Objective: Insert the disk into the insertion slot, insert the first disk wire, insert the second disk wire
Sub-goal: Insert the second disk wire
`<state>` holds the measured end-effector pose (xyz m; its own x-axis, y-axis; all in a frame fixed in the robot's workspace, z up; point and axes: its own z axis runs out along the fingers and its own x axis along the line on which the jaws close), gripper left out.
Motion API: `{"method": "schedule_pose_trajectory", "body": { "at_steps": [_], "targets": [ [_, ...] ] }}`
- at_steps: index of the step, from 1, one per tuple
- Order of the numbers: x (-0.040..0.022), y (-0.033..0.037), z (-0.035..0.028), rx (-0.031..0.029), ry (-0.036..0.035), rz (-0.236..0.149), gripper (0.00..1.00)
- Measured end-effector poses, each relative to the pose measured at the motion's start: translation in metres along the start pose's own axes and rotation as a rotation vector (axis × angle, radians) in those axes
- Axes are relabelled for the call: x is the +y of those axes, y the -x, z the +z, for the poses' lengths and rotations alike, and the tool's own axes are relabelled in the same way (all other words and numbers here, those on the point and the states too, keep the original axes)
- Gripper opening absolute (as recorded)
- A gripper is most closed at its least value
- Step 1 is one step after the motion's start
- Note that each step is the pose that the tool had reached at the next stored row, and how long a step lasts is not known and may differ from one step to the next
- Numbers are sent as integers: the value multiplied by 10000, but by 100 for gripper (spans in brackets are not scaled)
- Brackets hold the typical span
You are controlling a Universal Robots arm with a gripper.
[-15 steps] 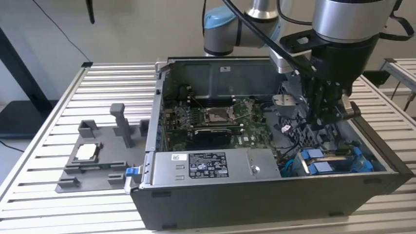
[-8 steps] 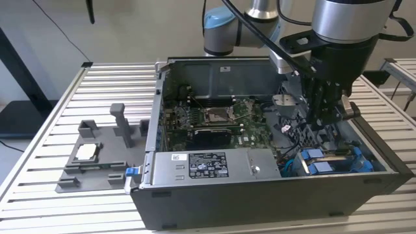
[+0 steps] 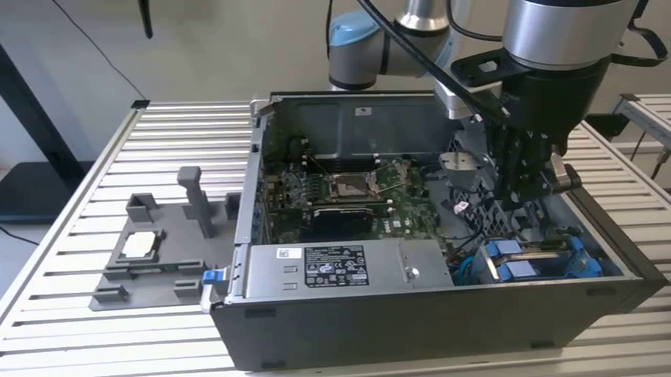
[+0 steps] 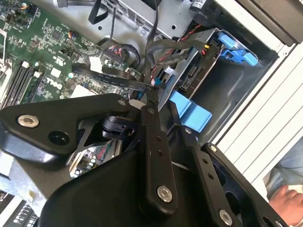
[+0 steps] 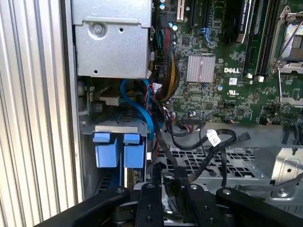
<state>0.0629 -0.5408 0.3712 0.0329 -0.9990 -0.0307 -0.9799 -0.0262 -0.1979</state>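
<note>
Blue-framed disk (image 4: 193, 71) sits in the slot (image 5: 111, 126); the hand (image 4: 162, 100) is about to pinch a black wire (image 4: 109, 78) beside it, seemingly not yet plugged.

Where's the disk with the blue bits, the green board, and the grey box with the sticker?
disk (image 3: 516, 271): exterior view, on its blue handle.
green board (image 5: 236, 101): first wrist view, on its bare green surface.
grey box (image 3: 419, 263): exterior view, on its metal top beside the sticker.
</note>
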Motion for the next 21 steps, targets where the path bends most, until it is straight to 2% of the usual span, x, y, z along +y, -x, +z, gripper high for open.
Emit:
{"method": "schedule_pose_trajectory", "body": {
  "at_steps": [3,14,17,18,21],
  "targets": [
    [0,0,1,0,0,0,14],
    [0,0,2,0,0,0,14],
    [0,0,2,0,0,0,16],
    [0,0,2,0,0,0,22],
    [1,0,5,8,-3,-2,22]
  ]
}}
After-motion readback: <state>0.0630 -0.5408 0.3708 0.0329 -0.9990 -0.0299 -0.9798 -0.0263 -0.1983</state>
